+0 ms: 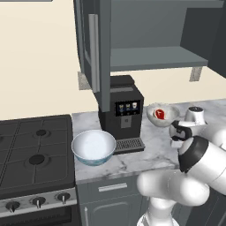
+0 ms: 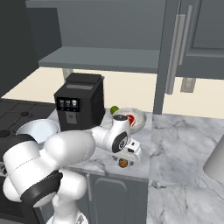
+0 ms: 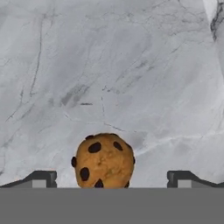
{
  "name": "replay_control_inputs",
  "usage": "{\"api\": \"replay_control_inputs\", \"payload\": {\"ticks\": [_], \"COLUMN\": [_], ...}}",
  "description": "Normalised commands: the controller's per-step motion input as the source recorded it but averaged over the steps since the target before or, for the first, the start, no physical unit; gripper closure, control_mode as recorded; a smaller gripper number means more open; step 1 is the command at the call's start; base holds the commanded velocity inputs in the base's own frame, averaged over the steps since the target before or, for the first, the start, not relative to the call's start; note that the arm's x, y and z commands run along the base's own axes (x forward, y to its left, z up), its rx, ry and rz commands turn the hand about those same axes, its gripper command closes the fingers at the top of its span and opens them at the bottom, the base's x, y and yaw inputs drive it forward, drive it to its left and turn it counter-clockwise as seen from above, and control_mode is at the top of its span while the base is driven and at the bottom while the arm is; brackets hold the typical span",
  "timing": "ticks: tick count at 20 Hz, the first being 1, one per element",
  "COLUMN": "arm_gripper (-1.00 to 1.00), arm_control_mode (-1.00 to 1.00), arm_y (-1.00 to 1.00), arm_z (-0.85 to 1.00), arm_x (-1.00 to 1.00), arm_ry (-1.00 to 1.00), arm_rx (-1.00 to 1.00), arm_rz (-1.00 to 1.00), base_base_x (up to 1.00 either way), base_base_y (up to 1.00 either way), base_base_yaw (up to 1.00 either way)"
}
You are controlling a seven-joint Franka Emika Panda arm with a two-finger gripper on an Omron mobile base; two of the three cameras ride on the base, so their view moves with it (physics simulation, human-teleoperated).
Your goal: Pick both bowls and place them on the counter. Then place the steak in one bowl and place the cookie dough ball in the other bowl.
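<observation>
The cookie dough ball (image 3: 103, 161), brown with dark chips, lies on the marble counter (image 3: 109, 65) near its front edge. My gripper (image 3: 111, 178) hangs open straight over it, one fingertip on each side, not touching. From the right base view the ball (image 2: 123, 163) sits just under my gripper (image 2: 125, 158). The steak (image 1: 160, 114) lies inside the grey marbled bowl (image 1: 169, 115) behind my hand. By the stove, the wide white bowl with blue pattern (image 1: 93, 147) stands upright on the counter (image 1: 145, 155), nothing visible in it.
A black coffee machine (image 1: 121, 110) stands between the two bowls. The gas stove (image 1: 35, 150) borders the counter on the left. An open dark cabinet shelf (image 1: 154, 57) hangs above. A pale grey object (image 2: 216, 162) stands at the far right.
</observation>
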Motion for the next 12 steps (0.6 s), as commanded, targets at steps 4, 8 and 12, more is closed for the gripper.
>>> {"api": "replay_control_inputs", "payload": {"ticks": [4,8,12], "arm_gripper": [-1.00,-1.00,-1.00], "arm_control_mode": [-1.00,-1.00,-1.00], "arm_y": [0.02,0.00,0.00], "arm_z": [-0.25,-0.17,-0.13], "arm_x": [0.00,0.02,-0.04], "arm_ry": [0.01,0.00,0.01], "arm_rx": [0.00,0.00,0.00], "arm_rz": [0.00,0.00,-0.01], "base_base_x": [0.00,0.00,0.00], "base_base_y": [0.00,0.00,0.00], "base_base_yaw": [0.00,0.00,0.00]}}
